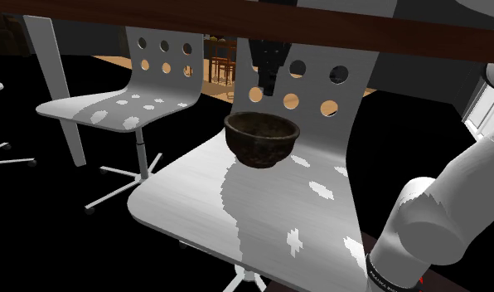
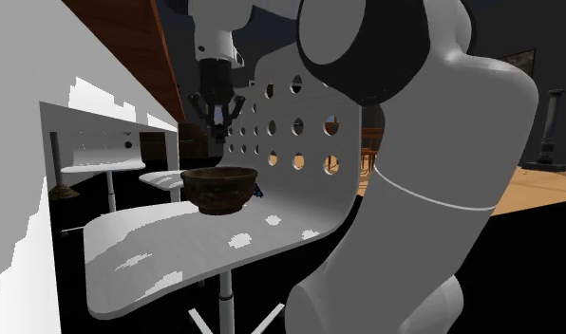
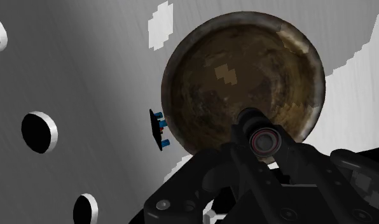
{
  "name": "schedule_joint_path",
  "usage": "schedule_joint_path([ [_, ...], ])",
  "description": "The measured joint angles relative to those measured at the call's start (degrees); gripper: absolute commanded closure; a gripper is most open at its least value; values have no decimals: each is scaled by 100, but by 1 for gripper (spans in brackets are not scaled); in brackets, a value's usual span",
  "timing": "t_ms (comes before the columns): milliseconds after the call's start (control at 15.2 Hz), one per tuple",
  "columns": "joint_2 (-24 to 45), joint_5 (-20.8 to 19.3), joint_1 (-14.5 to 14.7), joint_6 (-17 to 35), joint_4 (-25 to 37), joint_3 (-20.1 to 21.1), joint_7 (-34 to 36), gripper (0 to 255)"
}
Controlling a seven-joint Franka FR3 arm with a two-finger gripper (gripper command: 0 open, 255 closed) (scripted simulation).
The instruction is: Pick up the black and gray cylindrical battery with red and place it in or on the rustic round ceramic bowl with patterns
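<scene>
You see the tool [image 2: 217,116] in the upper left of the second exterior frame. It hangs straight over the bowl [image 2: 219,187] and does not touch it. In the wrist view its two fingers [image 3: 236,159] are closed on the battery [image 3: 262,135]. The battery is a dark cylinder seen end-on, with a reddish ring on its grey face. It is in the air above the inside of the bowl, close to the rim, and not set down in it.

The bowl is round, brown and mottled. It stands on the seat of a white chair [image 1: 237,207] that has round holes in its back. In the shoulder view the bowl is in the middle of the frame, toward the back of the seat. A small black thing [image 3: 159,129] with blue parts lies on the seat just beside the bowl; what it is, you cannot tell.

A second chair [image 1: 146,99] stands at the upper left of the shoulder frame. A brown tabletop [image 1: 361,33] runs across the top, and the arm [image 1: 436,216] is at the lower right.
</scene>
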Motion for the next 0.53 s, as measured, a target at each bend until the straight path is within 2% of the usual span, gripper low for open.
schedule_joint_path([
  [528,-248,54,22,620,-860,-12,-43,255],
])
